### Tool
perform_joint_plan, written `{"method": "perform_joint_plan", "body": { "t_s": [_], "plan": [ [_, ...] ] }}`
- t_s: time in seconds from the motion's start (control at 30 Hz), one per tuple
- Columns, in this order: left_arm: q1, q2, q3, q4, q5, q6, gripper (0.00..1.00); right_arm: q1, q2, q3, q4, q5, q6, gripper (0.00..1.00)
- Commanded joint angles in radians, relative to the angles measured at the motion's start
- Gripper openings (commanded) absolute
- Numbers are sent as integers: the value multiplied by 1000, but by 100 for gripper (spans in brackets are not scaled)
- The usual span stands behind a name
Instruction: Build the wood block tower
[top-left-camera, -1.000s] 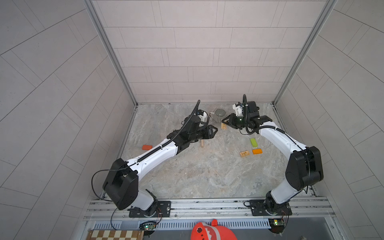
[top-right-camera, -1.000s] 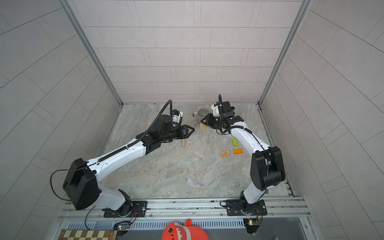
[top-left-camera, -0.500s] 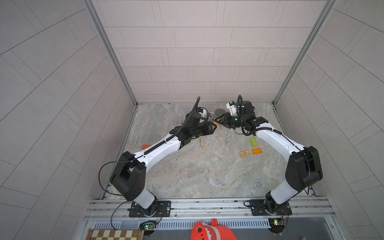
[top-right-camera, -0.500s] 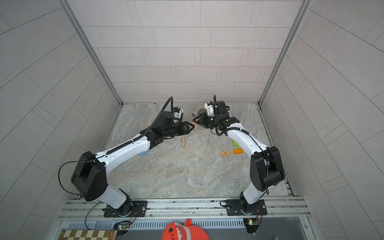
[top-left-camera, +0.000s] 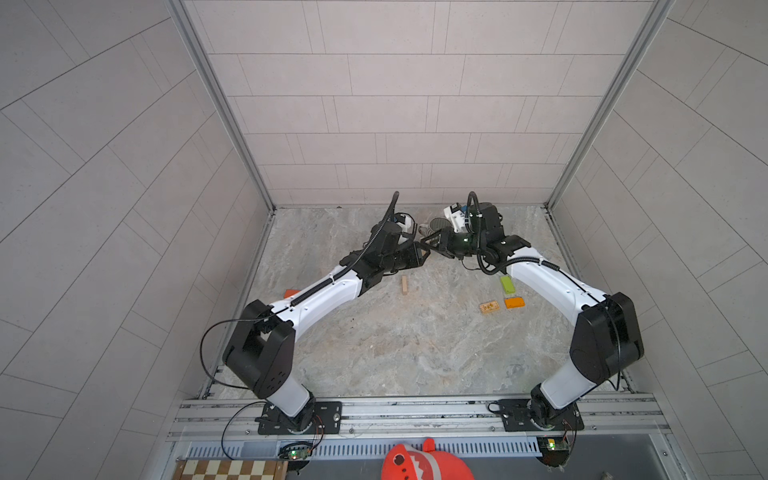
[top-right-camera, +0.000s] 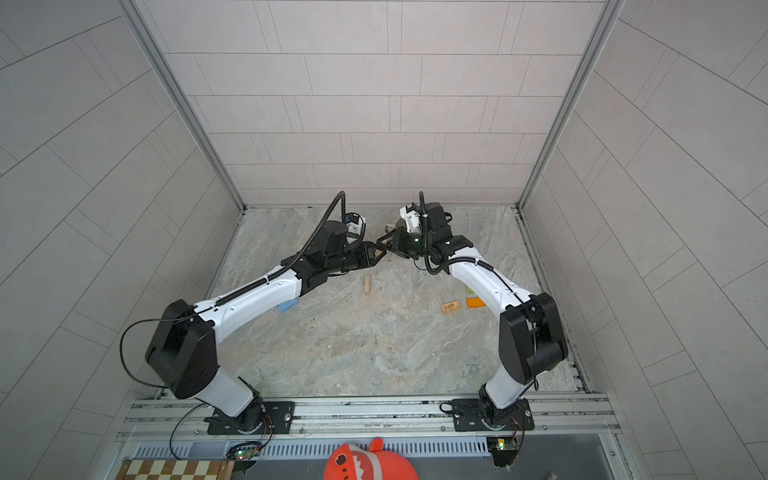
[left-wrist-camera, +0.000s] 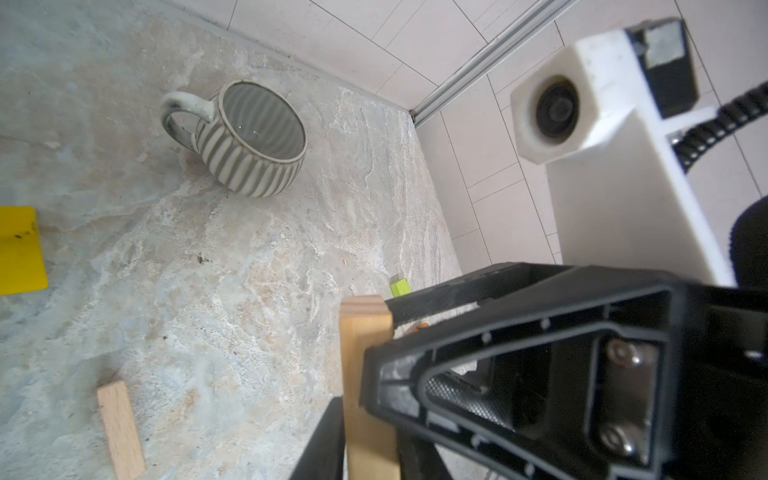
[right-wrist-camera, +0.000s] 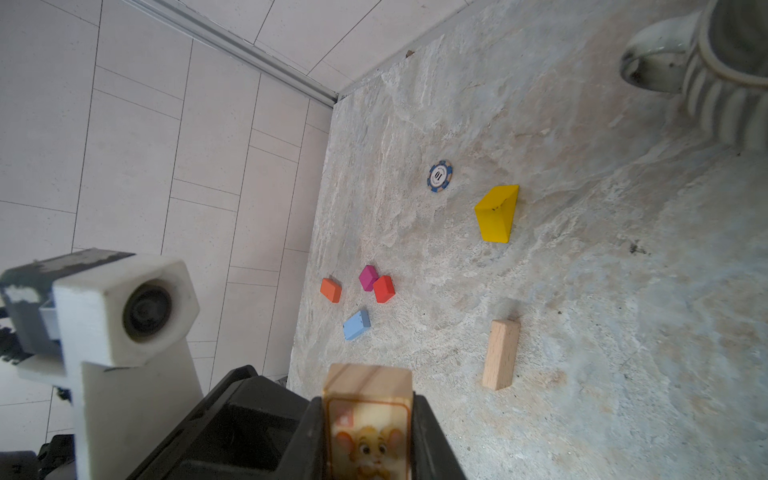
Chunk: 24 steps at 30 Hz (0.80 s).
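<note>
- The right tool (right-wrist-camera: 368, 405) is clamped on the picture block (right-wrist-camera: 368, 419), a tan wooden brick with a printed cartoon face. One black finger presses on each side, and the brick is held clear of the counter (top-left-camera: 395, 353).
- The left tool (top-left-camera: 424, 254) meets the right tool tip to tip above the rear centre of the counter in both top views.
- In the left wrist view, one of the left tool's fingers (left-wrist-camera: 322, 440) lies against the same brick. The opposite finger shows on the brick's other side, but it cannot be told whether the left tool has clamped.
- The plain tan block (top-left-camera: 404, 285) lies flat on the counter, near the two tools on the side toward the arm bases.
- Beside the right arm lie the green block (top-left-camera: 507, 284), the orange block (top-left-camera: 514, 302) and a second picture block (top-left-camera: 489, 307). The last two are just beside each other.
- Near the left wall lie the second orange block (right-wrist-camera: 331, 290), the magenta block (right-wrist-camera: 368, 277), the red block (right-wrist-camera: 384, 289) and the blue block (right-wrist-camera: 356, 325). Magenta and red are just beside each other.
- The yellow block (right-wrist-camera: 496, 214) lies near a blue-and-white chip (right-wrist-camera: 439, 176).
- The striped mug (left-wrist-camera: 245, 137) stands upright toward the rear wall.
- Each brick on the counter rests directly on the counter surface.
</note>
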Motion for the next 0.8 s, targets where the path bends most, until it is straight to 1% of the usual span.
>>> {"method": "perform_joint_plan", "body": {
  "t_s": [0.0, 0.13, 0.23, 0.33, 0.43, 0.53, 0.63, 0.77],
  "plan": [
    [6, -3, 8, 26, -5, 5, 19, 11, 0, 7, 17, -26, 5, 17],
    [7, 9, 38, -38, -16, 5, 10, 11, 1, 5, 12, -13, -8, 38],
    [8, 2, 30, -56, -33, 5, 7, 10, -2, 12, -13, 24, -25, 53],
    [8, -13, 22, -86, -53, 6, 5, 8, -7, 29, -63, 65, -56, 64],
    [7, -37, 14, -152, -102, 24, 3, -3, -13, 31, -95, 102, -68, 69],
    [7, -63, 10, -257, -199, 45, 3, -27, -23, 10, -114, 128, -65, 70],
    [8, -78, 5, -387, -339, 57, 3, -50, -33, -13, -137, 147, -73, 70],
    [7, -69, -24, -459, -425, 74, 2, -64, -46, -34, -170, 170, -91, 70]
  ]
}}
